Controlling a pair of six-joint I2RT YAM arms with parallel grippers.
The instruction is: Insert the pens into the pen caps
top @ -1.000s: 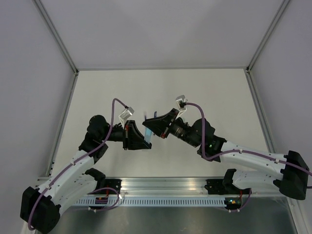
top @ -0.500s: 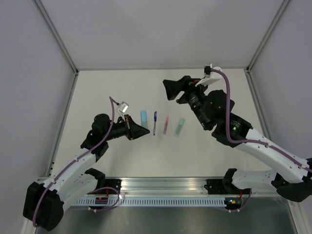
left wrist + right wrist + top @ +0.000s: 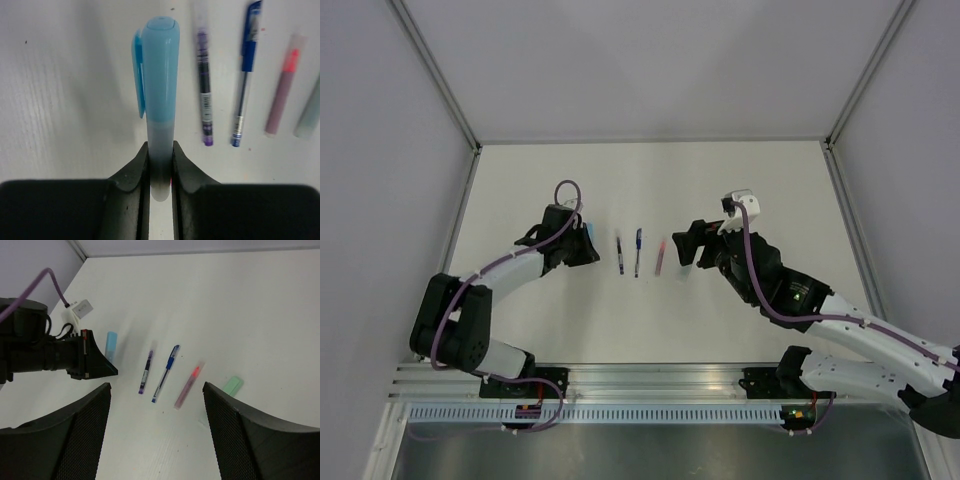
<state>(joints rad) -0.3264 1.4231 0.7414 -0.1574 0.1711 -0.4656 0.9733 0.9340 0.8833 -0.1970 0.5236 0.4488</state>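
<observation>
White desk all round the work, and I've got a broad stretch of it between the row of pens and the far wall. The side rail on the left passes behind my left elbow in the overhead view.

Left fingers are clamped on the clear tail end of the pale blue marker. It points away from the wrist, with its light blue cap seated on the far end, clip to the left. It sits low over the desk; whether it touches, I can't tell.

Just right of it the row runs on: dark pen, blue pen, pink pen, then the green marker. Each lies flat and apart from the next.

Right fingers are spread wide, holding nothing. In the overhead view they hang over the right end of the row, above the green marker. The right wrist camera looks between them along the whole line towards the left arm.

Against half a second ago: the marker was already held in the left fingers then. Now it's shifted left, towards the rail. The dark pen lies about where the marker was, and I couldn't see that pen before. The right arm was up by the far wall; it has dropped back down to the row.
</observation>
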